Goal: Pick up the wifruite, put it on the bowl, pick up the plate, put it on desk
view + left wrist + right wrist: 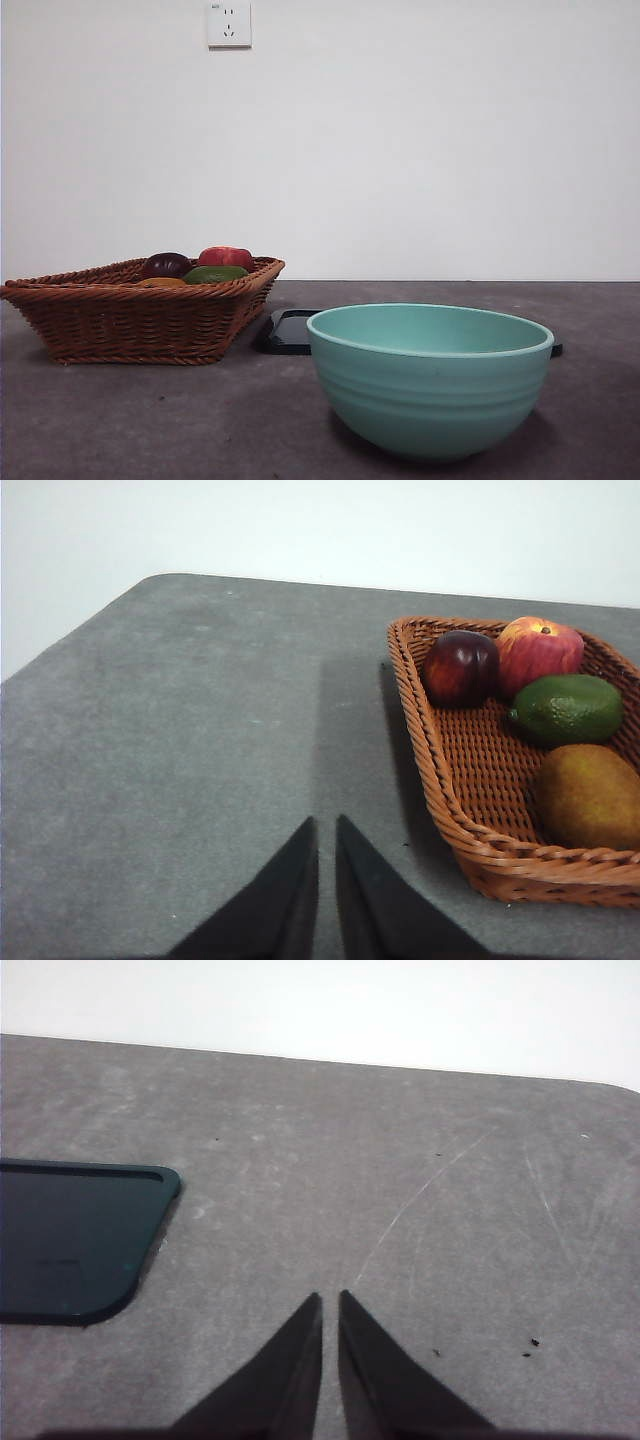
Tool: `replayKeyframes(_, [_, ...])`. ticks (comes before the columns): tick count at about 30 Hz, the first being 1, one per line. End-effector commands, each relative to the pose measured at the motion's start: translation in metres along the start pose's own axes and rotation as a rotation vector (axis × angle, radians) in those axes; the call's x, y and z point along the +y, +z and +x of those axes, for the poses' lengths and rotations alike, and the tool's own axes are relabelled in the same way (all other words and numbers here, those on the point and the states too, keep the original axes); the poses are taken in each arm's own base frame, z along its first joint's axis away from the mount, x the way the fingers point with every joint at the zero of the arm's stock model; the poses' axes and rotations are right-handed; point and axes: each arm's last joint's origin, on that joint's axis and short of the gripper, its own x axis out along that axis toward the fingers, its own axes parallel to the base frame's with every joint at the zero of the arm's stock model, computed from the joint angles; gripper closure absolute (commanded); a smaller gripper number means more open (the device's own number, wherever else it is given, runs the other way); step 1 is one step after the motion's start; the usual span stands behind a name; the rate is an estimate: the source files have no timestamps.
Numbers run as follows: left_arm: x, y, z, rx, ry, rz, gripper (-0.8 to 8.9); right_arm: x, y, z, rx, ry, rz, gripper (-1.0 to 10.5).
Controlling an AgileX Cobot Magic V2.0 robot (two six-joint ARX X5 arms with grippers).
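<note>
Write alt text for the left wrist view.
A wicker basket on a grey desk holds four fruits: a dark purple one, a red apple, a green one and a brown wifruite. The left tool, jaws nearly together, is beside the basket, holding nothing.

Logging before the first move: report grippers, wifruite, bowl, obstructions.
Left gripper and right gripper shut, empty, over bare desk. Wifruite in basket, untouched. Bowl empty. Nothing blocking.
</note>
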Motion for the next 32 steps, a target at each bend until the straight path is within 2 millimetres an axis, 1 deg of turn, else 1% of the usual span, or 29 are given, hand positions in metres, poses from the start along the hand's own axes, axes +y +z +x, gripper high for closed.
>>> replayKeyframes(1, [0.0,-0.007,0.002,0.025,-0.002,-0.06,7.87,0.0,-0.001,0.0,-0.005,0.004,0.018,9.3])
replayKeyframes(5, [0.0,-0.007,0.002,0.024,-0.002,-0.08,7.87,0.0,-0.001,0.0,-0.003,0.006,0.045,9.3])
replayKeyframes(7, [0.0,-0.007,0.002,0.025,-0.002,-0.079,7.88,0.001,-0.001,0.0,-0.003,0.028,0.091,9.3])
replayKeyframes(14, [0.0,-0.007,0.002,0.024,-0.009,-0.072,7.98,0.003,-0.001,0.0,0.001,0.09,0.142,9.3])
replayKeyframes(16, [-0.001,-0.006,0.002,0.023,-0.028,-0.084,7.98,0.003,0.002,-0.001,-0.003,0.104,0.182,9.3])
replayKeyframes(18, [-0.003,-0.001,0.0,0.015,-0.077,-0.135,7.98,0.003,0.008,-0.003,-0.013,0.108,0.241,9.4])
replayKeyframes(21, [-0.006,0.015,-0.006,-0.019,-0.142,-0.198,7.98,0.004,0.024,-0.009,-0.049,0.127,0.327,9.4])
replayKeyframes(25, [-0.01,0.044,-0.018,-0.096,-0.183,-0.231,7.98,0.004,0.048,-0.021,-0.087,0.158,0.386,9.4])
replayKeyframes(28, [-0.011,0.066,-0.03,-0.126,-0.202,-0.248,7.98,0.004,0.069,-0.035,-0.101,0.177,0.428,9.4])
replayKeyframes(32, [-0.013,0.09,-0.044,-0.117,-0.21,-0.246,7.98,0.002,0.095,-0.056,-0.105,0.193,0.466,9.4])
